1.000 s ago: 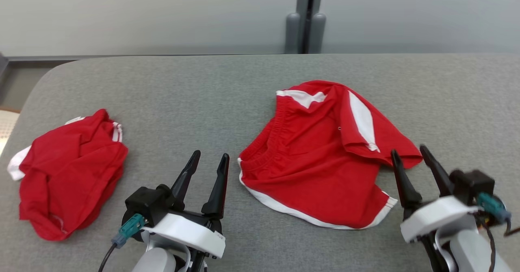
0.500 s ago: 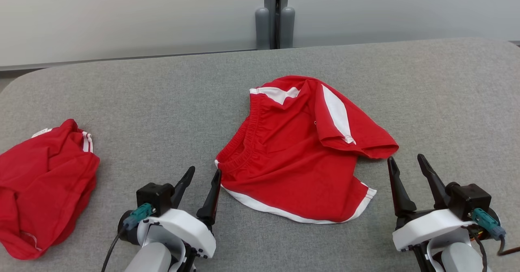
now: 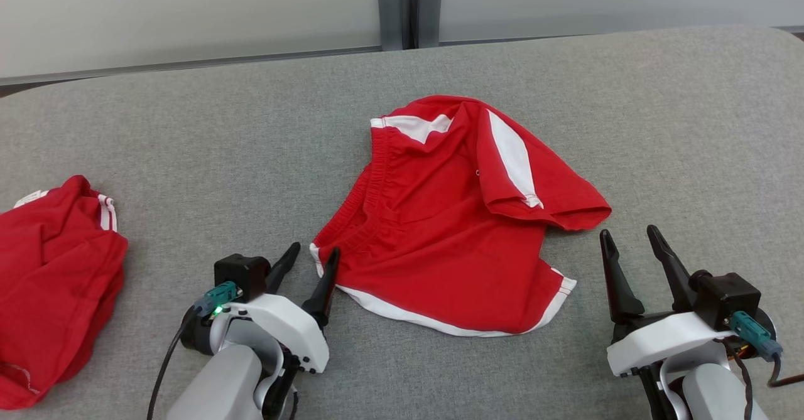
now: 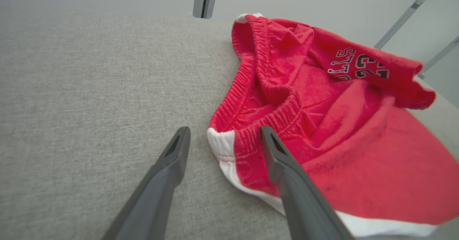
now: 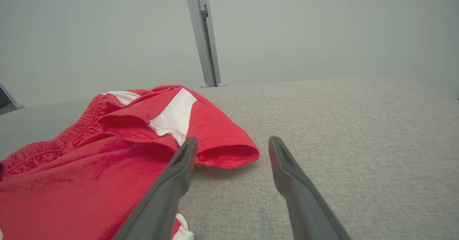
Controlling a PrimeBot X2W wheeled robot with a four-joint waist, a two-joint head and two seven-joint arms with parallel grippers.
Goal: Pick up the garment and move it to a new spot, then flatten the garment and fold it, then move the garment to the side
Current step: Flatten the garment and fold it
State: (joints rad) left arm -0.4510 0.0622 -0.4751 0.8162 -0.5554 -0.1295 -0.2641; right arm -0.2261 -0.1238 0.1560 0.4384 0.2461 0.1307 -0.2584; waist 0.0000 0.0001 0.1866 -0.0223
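The garment [image 3: 452,219] is a pair of red shorts with white stripes, lying rumpled in the middle of the grey table [image 3: 220,144]. One leg is folded over on the right. My left gripper [image 3: 312,258] stands open at the waistband's near corner; the left wrist view shows that white corner [image 4: 222,145] between my fingers, with the garment [image 4: 322,125] spreading right. My right gripper [image 3: 628,239] is open just below the folded leg's hem. In the right wrist view the garment [image 5: 107,146] lies left, its hem beside my left finger.
A second red garment [image 3: 50,282] lies crumpled at the table's left edge. A grey post [image 3: 409,5] stands behind the table against a pale wall. Bare grey cloth stretches right [image 3: 691,125] and behind the shorts.
The head camera has swung, so the whole scene slid left and up in view. My left gripper has come up to the waistband corner. The right gripper stays near the leg hem.
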